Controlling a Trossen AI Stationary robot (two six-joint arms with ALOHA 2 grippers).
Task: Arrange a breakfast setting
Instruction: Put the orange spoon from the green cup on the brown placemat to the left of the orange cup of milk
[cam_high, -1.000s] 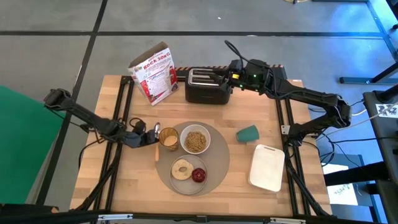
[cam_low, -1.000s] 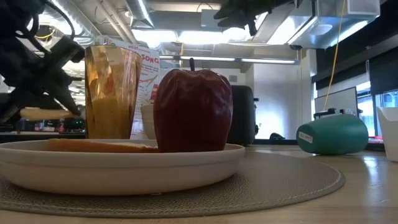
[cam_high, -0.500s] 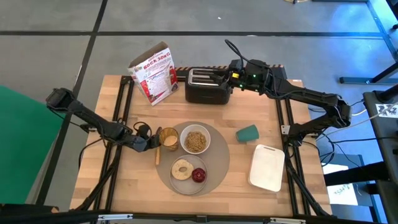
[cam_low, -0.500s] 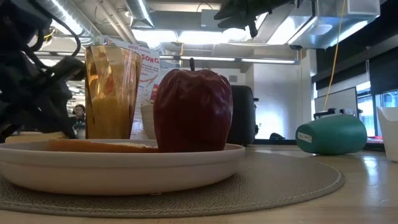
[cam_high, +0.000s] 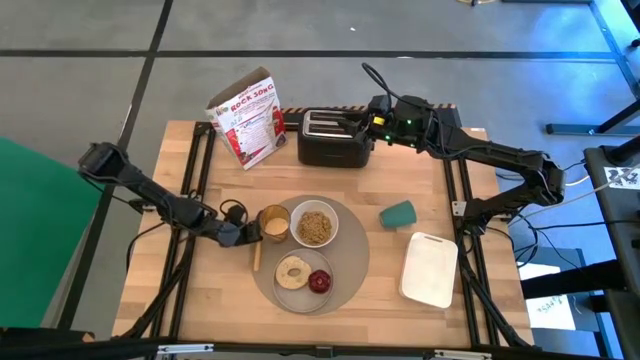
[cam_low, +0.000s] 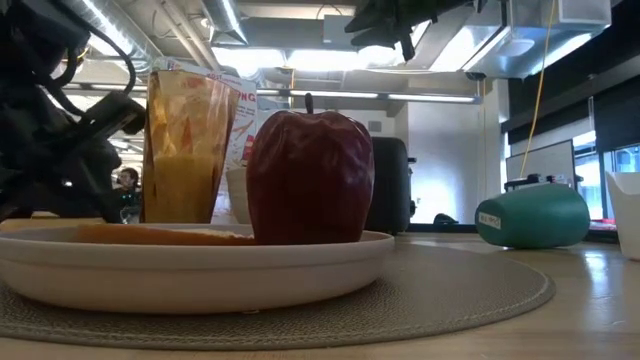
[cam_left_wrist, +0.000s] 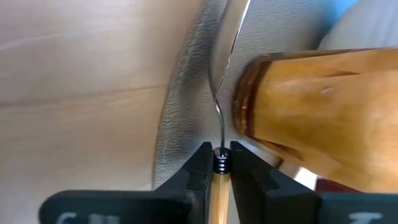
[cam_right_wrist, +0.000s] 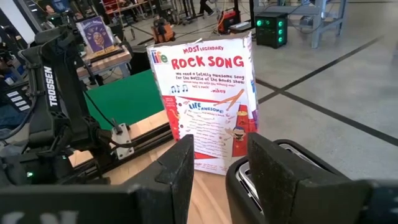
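Observation:
A round grey-beige placemat (cam_high: 345, 262) lies mid-table. On it stand a white bowl of cereal (cam_high: 315, 226), a small white plate (cam_high: 300, 290) with a bagel (cam_high: 293, 271) and a red apple (cam_high: 319, 282), and an amber cup (cam_high: 273, 222) at its left edge. The cup leans in the low view (cam_low: 185, 150). My left gripper (cam_high: 243, 233) is at the cup's left, shut on a spoon with a wooden handle (cam_high: 255, 255). My right gripper (cam_high: 352, 124) is open above the black toaster (cam_high: 333, 140). My left gripper pinches the spoon between its two fingers where the wooden handle meets the metal neck (cam_left_wrist: 221, 163). The fingers come from the table's left, slanting down. The metal end (cam_left_wrist: 225, 37) reaches over the placemat's edge, close beside the cup (cam_left_wrist: 323, 112); whether it touches the cup I cannot tell.
A cereal box (cam_high: 247, 117) stands at the far left beside the toaster. A teal cup (cam_high: 398, 215) lies on its side right of the placemat. A white rectangular tray (cam_high: 430, 268) lies at the near right. Bare wood shows at the near left.
My left gripper has gone down and toward the table's near edge and the amber cup, keeping the spoon. The cup, upright before, now leans a little.

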